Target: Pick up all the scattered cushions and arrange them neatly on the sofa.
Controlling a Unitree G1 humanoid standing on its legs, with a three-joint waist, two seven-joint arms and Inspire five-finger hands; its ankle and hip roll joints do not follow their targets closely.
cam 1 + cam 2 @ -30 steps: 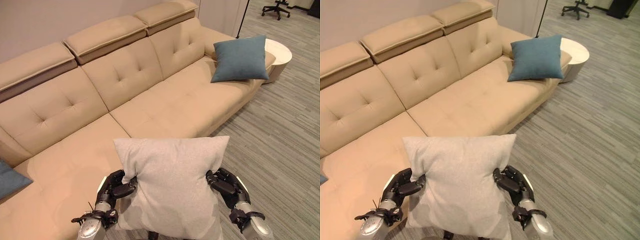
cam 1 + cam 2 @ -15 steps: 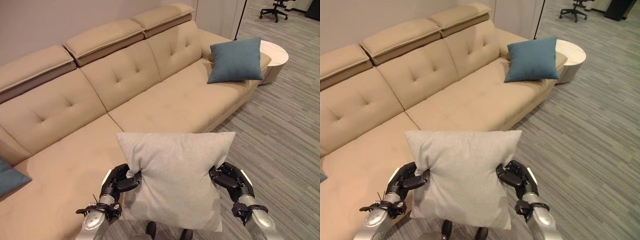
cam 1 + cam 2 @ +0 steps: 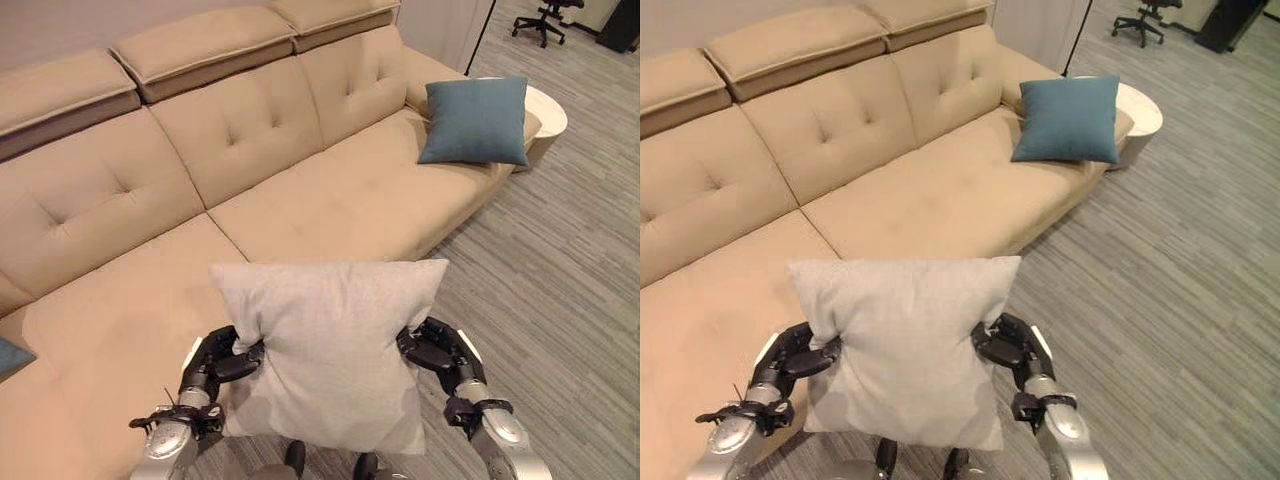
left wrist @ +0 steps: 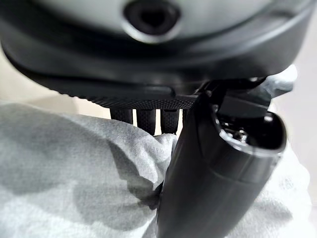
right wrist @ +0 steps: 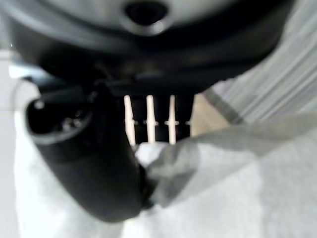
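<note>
At the far left edge, a corner of a blue fabric cushion lies on the seat of the long beige tufted leather sofa. The left hand is clamped on the left edge of a square light grey fabric cushion, with thumb and fingers pinching a fold of the cloth. The grey cushion is held upright in the air, in front of the near edge of the sofa seat and above the grey striped carpet floor. The right hand is clamped on the cushion's right edge in the same pinch. At the far right end of the sofa, a square teal fabric cushion leans against the armrest, just beside a round white side table.
</note>
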